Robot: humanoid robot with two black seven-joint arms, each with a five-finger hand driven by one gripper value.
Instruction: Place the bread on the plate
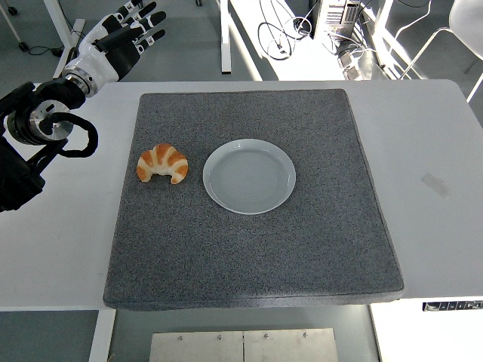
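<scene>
The golden-brown crescent croissant (162,164) lay on the dark grey felt mat (256,249), just left of the round pale blue ceramic plate (249,176) and not touching it. The black-and-white left hand (121,36) hovered beyond the white surface's (430,188) far left corner, fingers spread and holding nothing, well apart from the croissant.

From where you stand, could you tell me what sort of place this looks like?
Most likely a robotics lab or workshop, not a kitchen. A croissant and plate sit staged on a grey mat on a white table; behind it are loose cables on the floor and desk legs.
</scene>
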